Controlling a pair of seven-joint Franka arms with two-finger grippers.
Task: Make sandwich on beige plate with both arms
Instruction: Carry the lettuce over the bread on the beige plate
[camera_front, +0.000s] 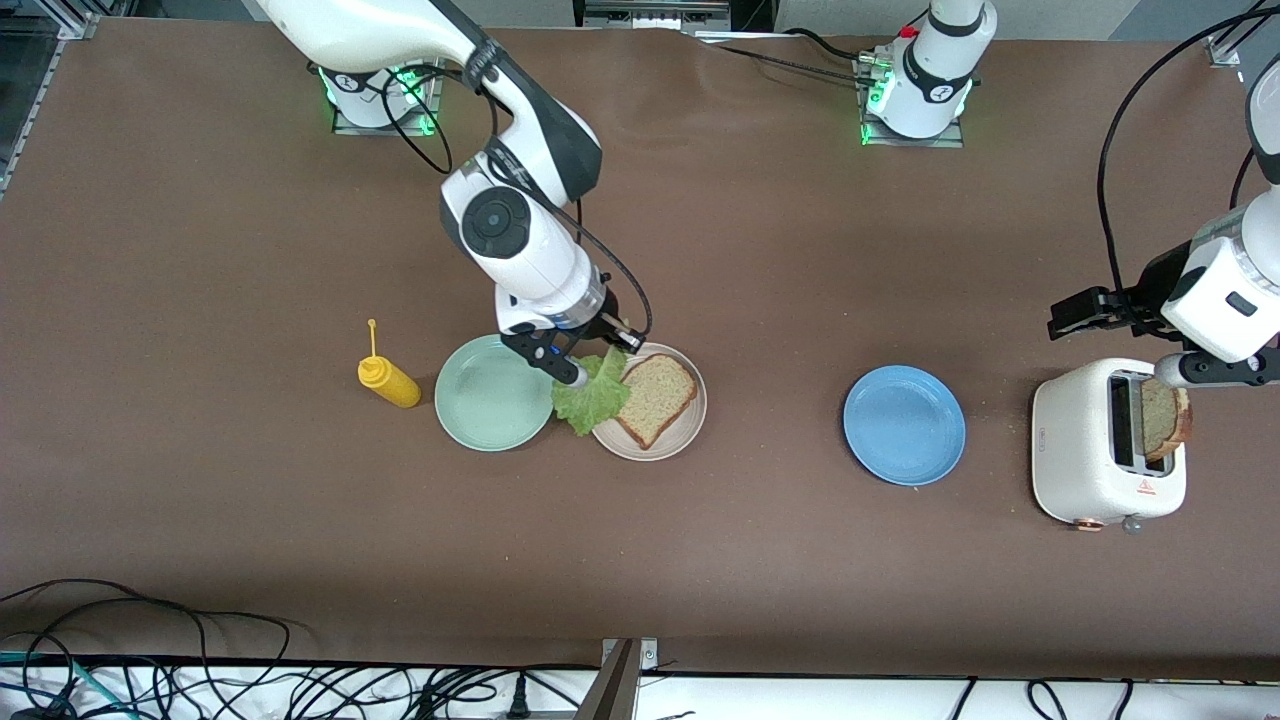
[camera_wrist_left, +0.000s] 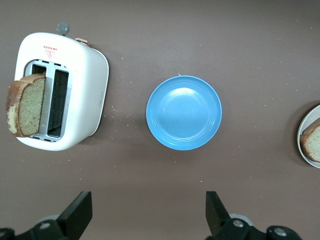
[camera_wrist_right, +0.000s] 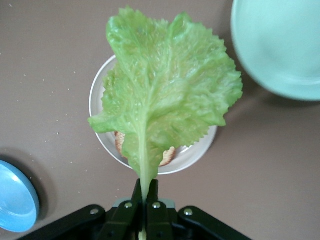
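While clamped in right pincer, lettuce over beige plate

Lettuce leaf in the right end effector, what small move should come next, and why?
Probably lower it and let go: the right end effector pinches the lettuce leaf by its stem, hanging over the bread slice on the beige plate.
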